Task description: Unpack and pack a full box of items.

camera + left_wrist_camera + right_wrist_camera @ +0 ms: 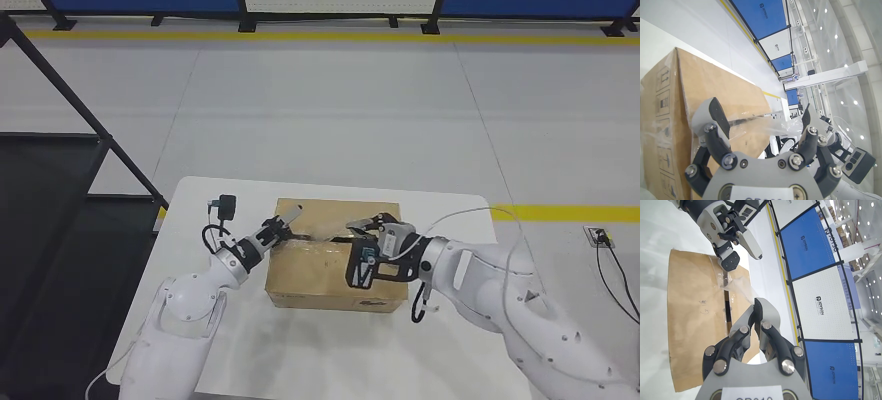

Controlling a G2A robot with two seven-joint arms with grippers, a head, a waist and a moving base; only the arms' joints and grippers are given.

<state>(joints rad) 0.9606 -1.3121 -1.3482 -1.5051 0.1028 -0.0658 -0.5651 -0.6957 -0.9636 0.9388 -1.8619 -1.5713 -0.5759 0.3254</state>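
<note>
The near part of the white desk [250, 335] carries both arms, which come in from its left and right edges toward the cardboard box [335, 270]. The box sits midway between those edges, closer to the far edge than to the near one.

Its side panel with printed handling symbols faces the left gripper [762, 111]. That claw's fingers are spread wide apart and grasp nothing. In the right wrist view its dark ribbed pad [728, 263] is at the left end of the box top, by the centre seam, while the other finger is raised above the box.

A strip of clear tape [742, 289] lifts off that seam and stretches, crumpled, above the box to the right gripper [758, 306]. The right claw's fingers are pinched together on the end of the strip, over the right half of the box. Beneath the strip the two top flaps stand slightly apart, with a dark gap between them.

Past the far edge of the desk lies a pale floor [330, 110] crossed by a yellow line [300, 36], with blue and white panels [815, 256] behind it.
</note>
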